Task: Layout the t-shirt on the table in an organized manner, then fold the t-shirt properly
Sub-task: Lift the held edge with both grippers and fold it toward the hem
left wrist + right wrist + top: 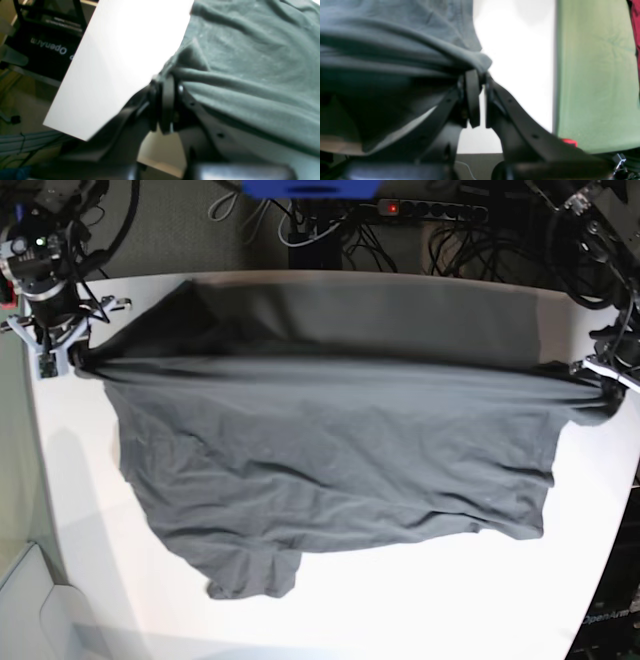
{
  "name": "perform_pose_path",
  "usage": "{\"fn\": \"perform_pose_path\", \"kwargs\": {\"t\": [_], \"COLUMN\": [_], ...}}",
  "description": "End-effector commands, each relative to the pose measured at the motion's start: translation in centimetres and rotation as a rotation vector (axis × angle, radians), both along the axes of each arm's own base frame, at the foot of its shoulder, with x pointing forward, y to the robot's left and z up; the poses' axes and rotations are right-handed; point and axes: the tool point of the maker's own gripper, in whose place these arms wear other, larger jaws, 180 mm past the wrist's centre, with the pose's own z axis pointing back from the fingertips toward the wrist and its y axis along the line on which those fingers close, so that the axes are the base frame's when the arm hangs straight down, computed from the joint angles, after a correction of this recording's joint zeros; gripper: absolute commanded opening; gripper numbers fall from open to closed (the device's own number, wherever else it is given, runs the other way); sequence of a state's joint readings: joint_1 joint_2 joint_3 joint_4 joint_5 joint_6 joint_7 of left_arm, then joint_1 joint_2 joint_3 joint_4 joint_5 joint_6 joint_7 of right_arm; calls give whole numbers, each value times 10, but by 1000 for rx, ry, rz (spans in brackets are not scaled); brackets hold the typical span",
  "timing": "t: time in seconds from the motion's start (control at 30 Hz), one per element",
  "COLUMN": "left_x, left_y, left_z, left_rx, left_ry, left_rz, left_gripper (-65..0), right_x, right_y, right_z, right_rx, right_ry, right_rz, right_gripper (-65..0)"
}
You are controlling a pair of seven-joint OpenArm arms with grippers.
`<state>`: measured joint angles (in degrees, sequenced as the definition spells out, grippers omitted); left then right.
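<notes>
A: What've we got for the surface & room?

B: We see the table [80,480], white, square corners, filling most of the base view. Behind its far edge there's a tangle of cables [450,250] and a power strip [430,210] w/ a red light. Right wrist view shows a green panel [597,75] past the table's edge.

A: And the t-shirt [330,470]?

B: Dark grey, stretched wide across the table btwn both arms. Its upper edge is pulled taut and lifted; the rest drapes down onto the tabletop, wrinkled, one sleeve hanging toward the near edge.

A: Grippers?

B: Left gripper [166,80] is clamped on the shirt's edge at base view's right. Right gripper [478,75] is pinched on the opposite end, base view's left, cloth bunched at its tips.
</notes>
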<state>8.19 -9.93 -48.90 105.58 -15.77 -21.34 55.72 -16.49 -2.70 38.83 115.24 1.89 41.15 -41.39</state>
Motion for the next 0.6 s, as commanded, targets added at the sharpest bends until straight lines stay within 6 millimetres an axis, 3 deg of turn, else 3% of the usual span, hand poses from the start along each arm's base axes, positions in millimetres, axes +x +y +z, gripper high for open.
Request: {"fn": "perform_pose_path", "kwargs": {"t": [0.0, 0.27, 0.57], "left_x": [9, 32, 50], "left_y": [13, 13, 18], "left_z": [21, 28, 15], "left_rx": [54, 9, -61], "left_ry": [-59, -116, -122], "left_rz": [22, 40, 60], "left_gripper": [-648, -648, -648], "right_x": [9, 48, 79], "right_y": [-10, 14, 9], "right_z": [17, 34, 49], "right_rx": [-40, -20, -21], "right_ry": [-50, -134, -193], "right_rz": [-18, 56, 69], "right_gripper": [-650, -650, -650]}}
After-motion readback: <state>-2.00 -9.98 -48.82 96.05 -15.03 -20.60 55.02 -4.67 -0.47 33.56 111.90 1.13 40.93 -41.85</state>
